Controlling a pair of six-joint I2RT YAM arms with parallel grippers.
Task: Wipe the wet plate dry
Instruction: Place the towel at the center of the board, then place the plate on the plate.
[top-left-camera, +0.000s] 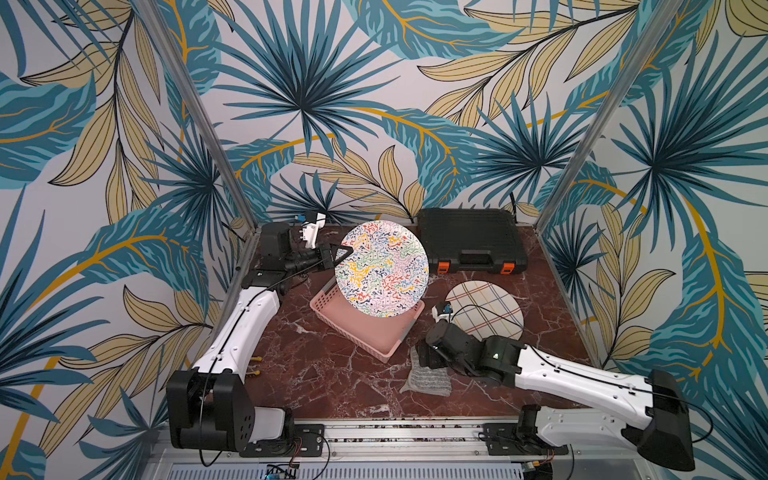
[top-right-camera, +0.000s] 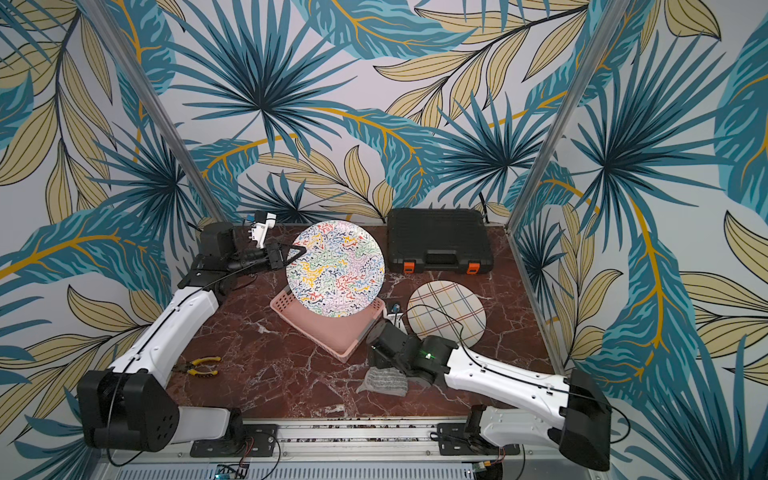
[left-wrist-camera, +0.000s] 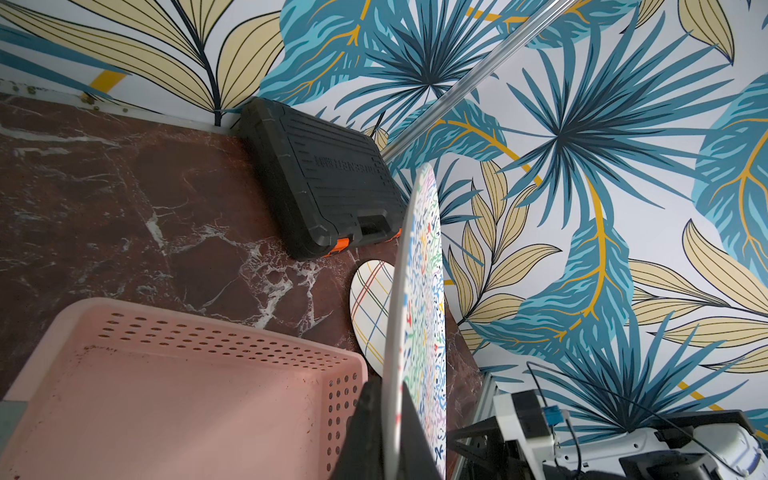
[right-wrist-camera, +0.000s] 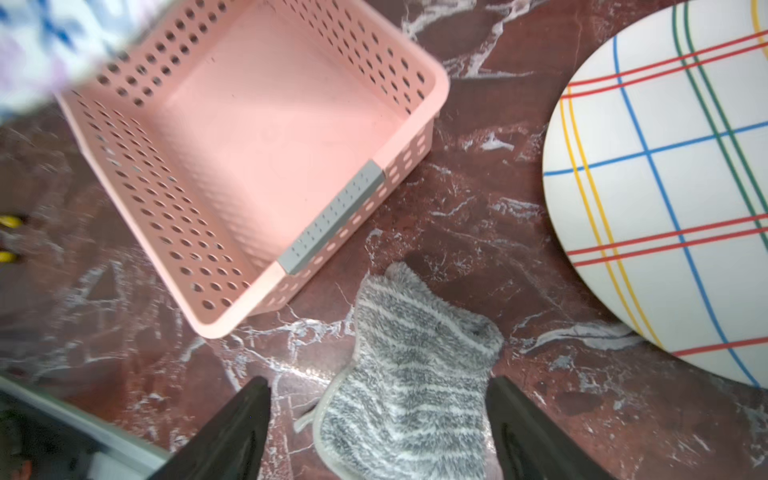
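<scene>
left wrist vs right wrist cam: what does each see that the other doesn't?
Left wrist only: the black tool case, and the left gripper shut on the rim of the squiggle plate, seen edge-on. Right wrist only: the grey striped cloth lying on the marble table between the fingers of the open right gripper, plus yellow handles at the frame edge. Both: pink basket, plaid plate, table; the right wrist view likely shows the squiggle plate as a blur.

Squiggle plate (top-left-camera: 381, 268) held tilted (striped cloth (right-wrist-camera: 415, 374) loose).
</scene>
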